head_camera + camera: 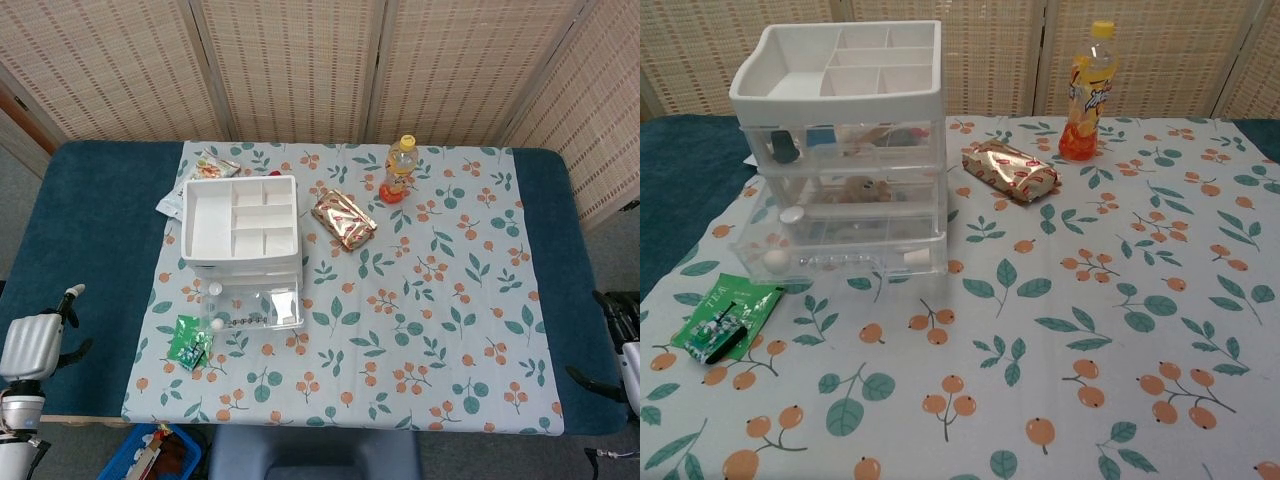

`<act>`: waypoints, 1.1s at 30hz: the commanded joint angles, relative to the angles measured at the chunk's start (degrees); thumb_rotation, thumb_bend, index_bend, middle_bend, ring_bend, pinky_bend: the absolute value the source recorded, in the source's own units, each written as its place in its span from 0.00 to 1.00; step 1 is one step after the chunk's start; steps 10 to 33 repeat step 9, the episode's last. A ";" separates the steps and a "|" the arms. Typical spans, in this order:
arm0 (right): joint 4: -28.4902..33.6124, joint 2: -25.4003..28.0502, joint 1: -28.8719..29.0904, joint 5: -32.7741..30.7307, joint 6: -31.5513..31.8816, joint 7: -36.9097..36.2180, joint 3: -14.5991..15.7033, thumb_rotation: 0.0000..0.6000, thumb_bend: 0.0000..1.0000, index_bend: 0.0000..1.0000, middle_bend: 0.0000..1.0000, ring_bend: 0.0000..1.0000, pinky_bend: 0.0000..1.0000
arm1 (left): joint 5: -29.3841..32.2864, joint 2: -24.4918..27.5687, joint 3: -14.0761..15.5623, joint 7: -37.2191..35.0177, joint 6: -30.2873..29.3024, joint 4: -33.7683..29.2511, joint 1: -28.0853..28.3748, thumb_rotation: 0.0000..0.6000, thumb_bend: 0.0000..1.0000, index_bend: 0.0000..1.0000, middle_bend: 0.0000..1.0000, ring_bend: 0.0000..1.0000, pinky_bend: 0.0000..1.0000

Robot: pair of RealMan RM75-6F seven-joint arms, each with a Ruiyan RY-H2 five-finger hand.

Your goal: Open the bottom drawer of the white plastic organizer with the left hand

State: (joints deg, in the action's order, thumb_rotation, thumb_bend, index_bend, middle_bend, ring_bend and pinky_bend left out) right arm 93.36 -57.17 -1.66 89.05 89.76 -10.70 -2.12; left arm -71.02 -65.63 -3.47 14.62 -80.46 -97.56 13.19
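Off the table's left edge, the left hand [30,343] hangs empty, fingers apart; the bottom drawer [840,250] of the white plastic organizer [840,110] already stands pulled out, so nothing remains but parking.

place: staged lab | cues: woven screens [300,65], floral-clothed table [450,300]

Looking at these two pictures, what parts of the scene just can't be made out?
- Right hand: head view, cut off by the right edge; its fingers can't be read. Absent from the chest view.
- Left hand: head view only, at the lower left edge; seen from behind, its grip is unclear.
- Drawer contents: both views, small bits behind clear plastic.
- Packets behind the organizer: chest view, hidden by it.
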 commanded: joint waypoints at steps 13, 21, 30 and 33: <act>-1.10 -1.84 0.52 1.10 -1.75 -0.80 1.41 1.00 0.12 0.00 0.12 0.08 0.13 | -4.87 -2.73 1.77 0.17 -9.61 -1.81 -6.29 1.00 0.22 0.16 0.49 0.49 0.61; -1.10 -1.84 0.52 1.10 -1.75 -0.80 1.41 1.00 0.12 0.00 0.12 0.08 0.13 | -4.87 -2.73 1.77 0.17 -9.61 -1.81 -6.29 1.00 0.22 0.16 0.49 0.49 0.61; -1.10 -1.84 0.52 1.10 -1.75 -0.80 1.41 1.00 0.12 0.00 0.12 0.08 0.13 | -4.87 -2.73 1.77 0.17 -9.61 -1.81 -6.29 1.00 0.22 0.16 0.49 0.49 0.61; -1.10 -1.84 0.52 1.10 -1.75 -0.80 1.41 1.00 0.12 0.00 0.12 0.08 0.13 | -4.87 -2.73 1.77 0.17 -9.61 -1.81 -6.29 1.00 0.22 0.16 0.49 0.49 0.61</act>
